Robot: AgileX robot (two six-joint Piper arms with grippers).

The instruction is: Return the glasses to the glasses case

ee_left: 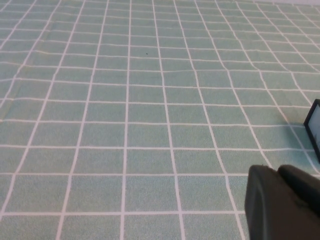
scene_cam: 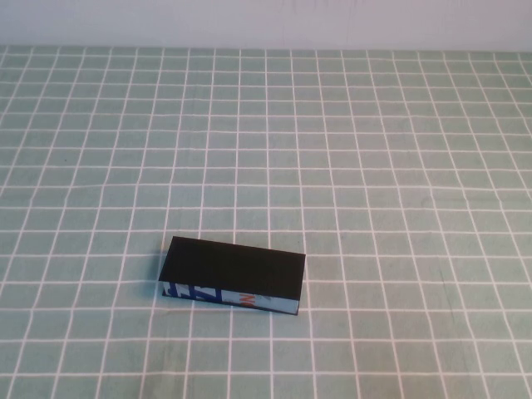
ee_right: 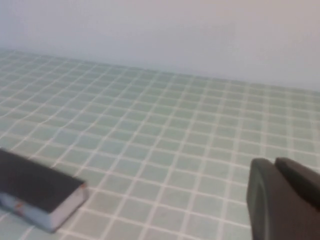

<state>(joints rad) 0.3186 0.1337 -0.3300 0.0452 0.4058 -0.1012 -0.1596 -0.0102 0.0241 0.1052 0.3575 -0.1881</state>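
The glasses case lies closed on the green checked cloth, near the front and a little left of centre, lid flat, its light blue printed front edge facing me. The glasses are not in view. Neither arm shows in the high view. My left gripper is shut and empty, low over the cloth to the left of the case, whose end just shows. My right gripper is shut and empty, well off to the right of the case.
The green cloth with white grid lines covers the whole table. A pale wall runs along the far edge.
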